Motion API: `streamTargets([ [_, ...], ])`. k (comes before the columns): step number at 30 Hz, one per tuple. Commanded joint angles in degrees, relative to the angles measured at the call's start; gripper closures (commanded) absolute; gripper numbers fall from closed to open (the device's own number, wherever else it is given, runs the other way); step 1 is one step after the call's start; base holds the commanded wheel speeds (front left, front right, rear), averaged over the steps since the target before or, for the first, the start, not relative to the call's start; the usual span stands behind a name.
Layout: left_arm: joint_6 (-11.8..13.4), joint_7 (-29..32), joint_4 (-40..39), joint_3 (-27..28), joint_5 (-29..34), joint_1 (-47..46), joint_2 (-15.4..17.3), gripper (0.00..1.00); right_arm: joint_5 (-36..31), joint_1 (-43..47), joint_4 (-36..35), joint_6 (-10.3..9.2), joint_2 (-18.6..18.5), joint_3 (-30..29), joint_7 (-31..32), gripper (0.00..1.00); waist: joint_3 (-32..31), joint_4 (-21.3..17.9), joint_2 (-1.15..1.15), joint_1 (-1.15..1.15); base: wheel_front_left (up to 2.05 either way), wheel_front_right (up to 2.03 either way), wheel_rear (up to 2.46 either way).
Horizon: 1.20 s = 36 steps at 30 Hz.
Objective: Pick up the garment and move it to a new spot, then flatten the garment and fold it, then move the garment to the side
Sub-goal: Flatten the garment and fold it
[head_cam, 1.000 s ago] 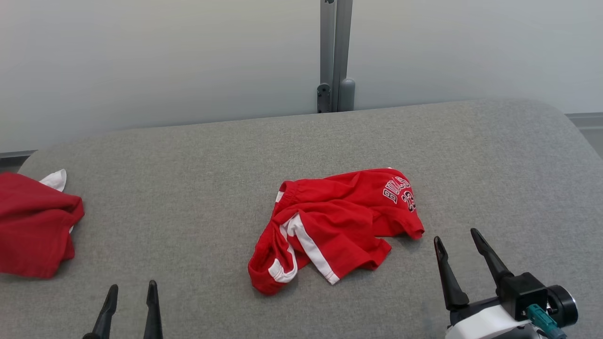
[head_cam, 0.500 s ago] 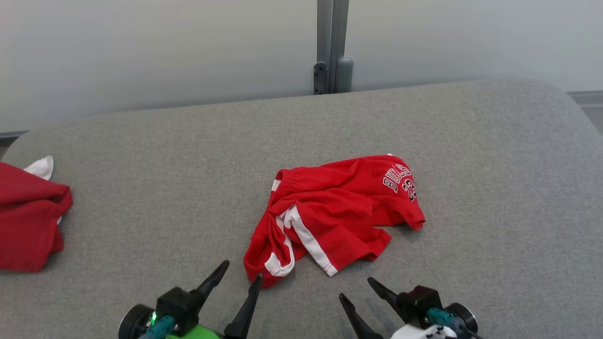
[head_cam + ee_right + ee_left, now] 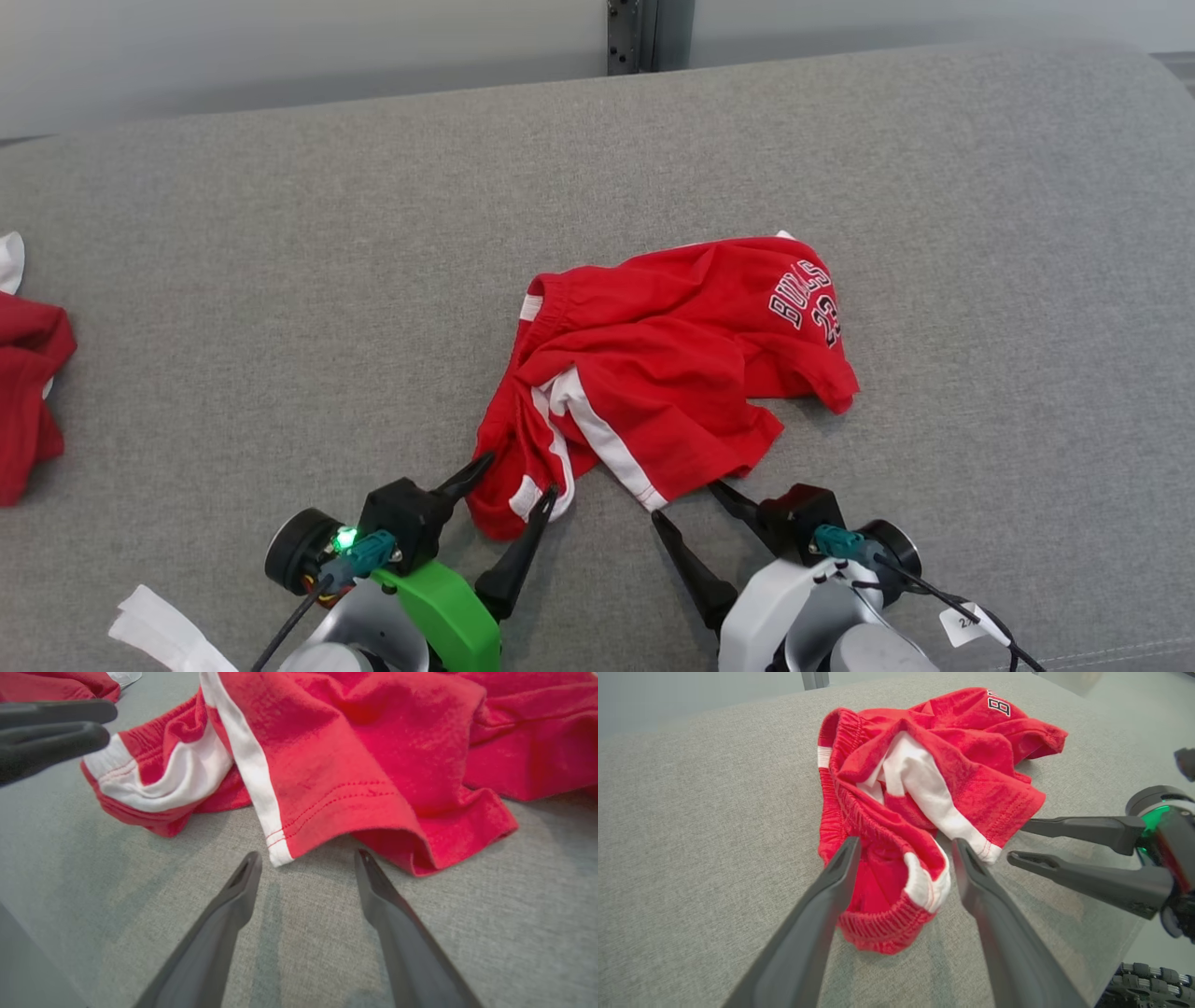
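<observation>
Shorts (image 3: 653, 373) in red with white side stripes and "BULLS 23" lettering lie crumpled near the middle of the grey upholstered table (image 3: 980, 233). The left hand (image 3: 521, 474) has its fingers spread wide on either side of the bunched near-left corner of the shorts, without pinching it. The right hand (image 3: 685, 501), fingers likewise apart and holding nothing, points at the near hem where a white stripe ends, its tips just short of the cloth, while a second red garment (image 3: 28, 401) lies well apart at the table's left edge.
</observation>
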Motion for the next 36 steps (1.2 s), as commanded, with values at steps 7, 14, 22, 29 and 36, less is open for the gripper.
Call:
streamTargets([
  [7,0.09,0.46,0.7,-0.58,-0.77,-0.69,1.11,0.0,2.04,-2.4,1.79,-0.02,0.08,1.84,-1.84,0.0,1.73,0.79,0.0,0.0,0.0,0.0,0.0],
  [14,0.35,0.83,0.62,-1.0,-0.88,-0.31,1.17,0.0,2.97,-3.4,2.79,-0.02,0.04,2.3,-2.83,0.0,1.8,1.44,0.0,0.0,0.0,0.0,0.0],
  [22,0.33,1.0,0.85,-1.62,-0.81,-1.81,1.25,0.0,2.96,-4.62,3.86,-0.02,0.04,2.28,-3.43,0.0,2.87,1.31,0.0,0.0,0.0,0.0,0.0],
  [29,0.35,1.71,1.2,-2.01,-1.4,-2.2,1.59,0.71,4.37,-5.79,5.21,-0.02,0.05,2.71,-4.26,0.72,3.71,1.07,0.0,0.0,0.0,0.0,0.0],
  [36,1.27,0.22,0.18,0.18,-4.1,-0.72,1.89,1.0,8.8,-6.27,4.19,-0.02,0.0,4.47,-4.64,1.0,2.75,-0.56,0.0,0.0,0.0,0.0,0.0],
])
